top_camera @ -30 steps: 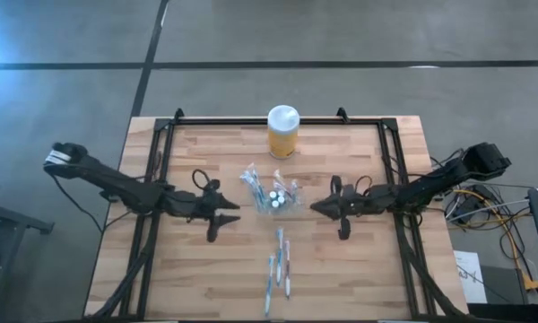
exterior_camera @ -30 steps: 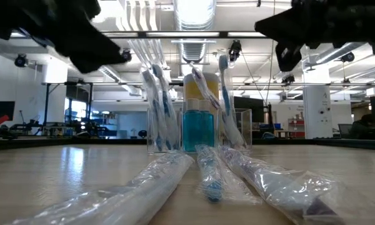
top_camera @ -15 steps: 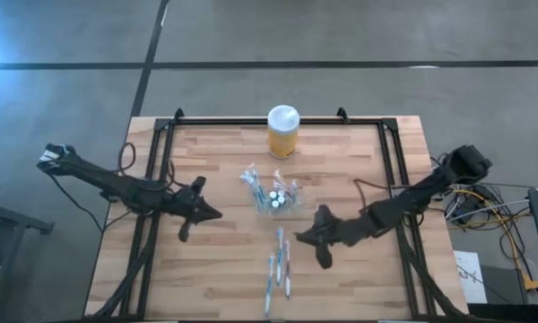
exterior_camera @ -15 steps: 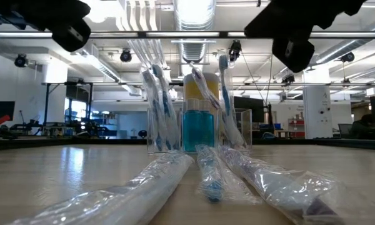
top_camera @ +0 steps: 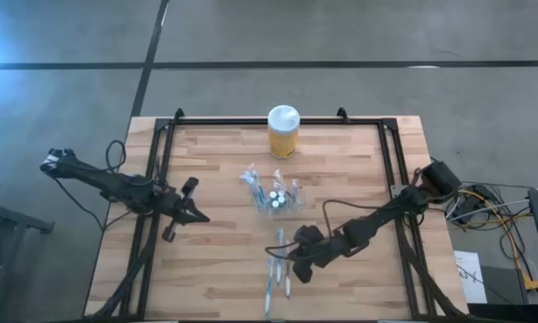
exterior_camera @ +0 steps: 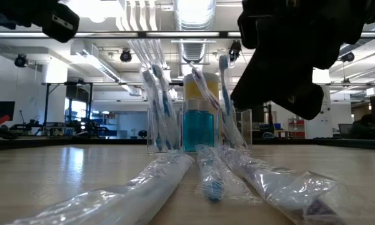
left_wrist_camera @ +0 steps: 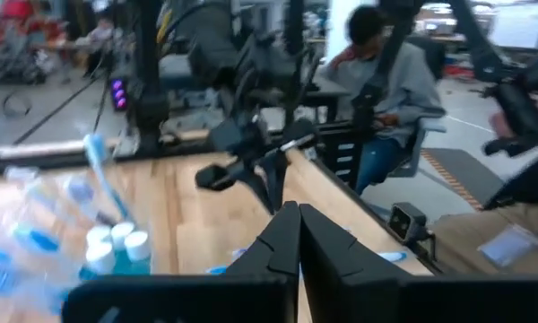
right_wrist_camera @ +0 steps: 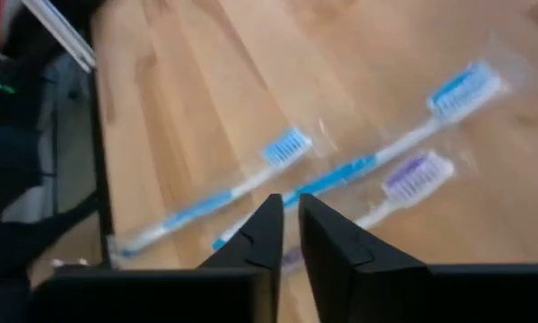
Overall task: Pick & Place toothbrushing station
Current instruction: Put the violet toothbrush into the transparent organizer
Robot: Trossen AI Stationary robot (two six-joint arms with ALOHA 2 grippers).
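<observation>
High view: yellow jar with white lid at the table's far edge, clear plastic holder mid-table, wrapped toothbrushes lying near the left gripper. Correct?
Wrong arm. In the high view the wrapped toothbrushes lie by the right gripper; the left gripper is off to the left. The yellow jar with white lid and clear plastic holder are as you say.

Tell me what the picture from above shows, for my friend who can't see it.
The right gripper reaches over wrapped toothbrushes lying near the wooden table's front edge. The clear toothbrushing station stands mid-table, a yellow jar behind it, and the left gripper waits to its left.
</observation>
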